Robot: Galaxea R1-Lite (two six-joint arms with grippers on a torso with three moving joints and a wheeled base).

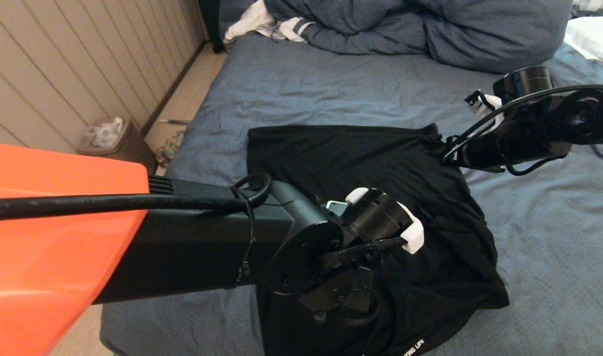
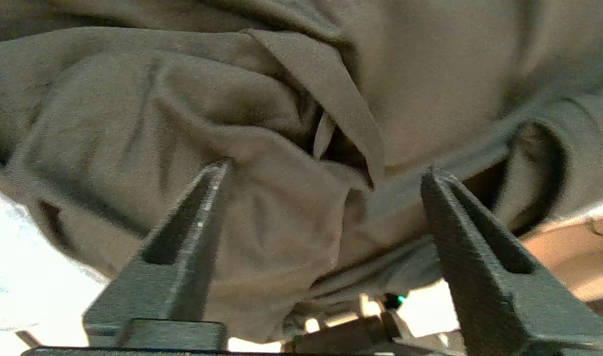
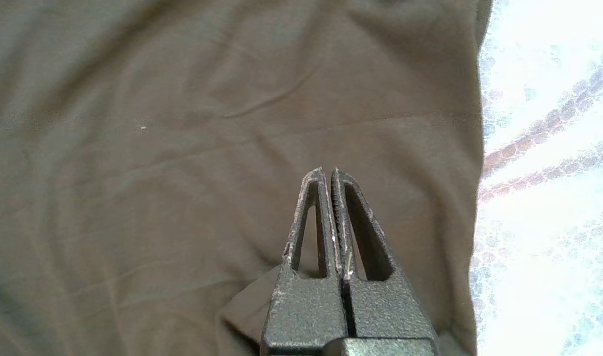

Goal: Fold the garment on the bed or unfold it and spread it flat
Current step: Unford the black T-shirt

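Note:
The garment [image 1: 351, 158], a black T-shirt, lies on the blue-grey bed [image 1: 291, 84]. Its far part is flat and its near right part is bunched, with white lettering at the near hem. My left gripper [image 2: 326, 170] hangs open just above rumpled folds of the garment [image 2: 262, 113], with nothing between its fingers. In the head view the left wrist [image 1: 380, 217] covers the shirt's middle. My right gripper [image 3: 328, 172] is shut over flat cloth beside the garment's edge [image 3: 474, 148], with no cloth seen between the fingertips. The right arm [image 1: 519, 138] reaches in at the shirt's far right corner.
A bunched duvet [image 1: 430, 29], a white striped cloth [image 1: 262, 22] and a white pillow [image 1: 595, 34] lie at the head of the bed. A bin with a plastic bag [image 1: 108, 138] stands on the floor by the panelled wall. My orange body [image 1: 49, 237] fills the near left.

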